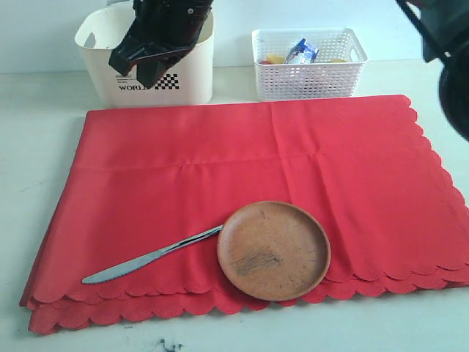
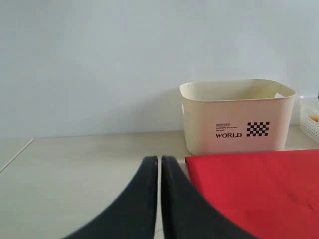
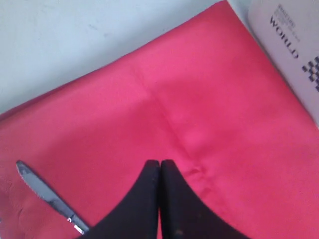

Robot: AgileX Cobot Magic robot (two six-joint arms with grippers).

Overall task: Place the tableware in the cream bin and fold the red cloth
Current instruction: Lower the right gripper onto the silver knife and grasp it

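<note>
Now: red cloth point(image 1: 256, 169) spread flat, scalloped edges layered at near side. Round brown plate point(image 1: 273, 250) and silver table knife point(image 1: 150, 256) seen lying on cloth near that edge, handle end meeting plate rim. Cream bin point(image 1: 194, 84) stood just behind cloth's far left corner. Left gripper point(image 2: 159, 162) pressed shut, empty, raised away from bin. Right gripper point(image 3: 159, 163) closed, empty, held above cloth.

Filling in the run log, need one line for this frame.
left claw: shut, empty | right claw: shut, empty | knife, plate: on red cloth, not binned | cream bin: inside hidden
</note>
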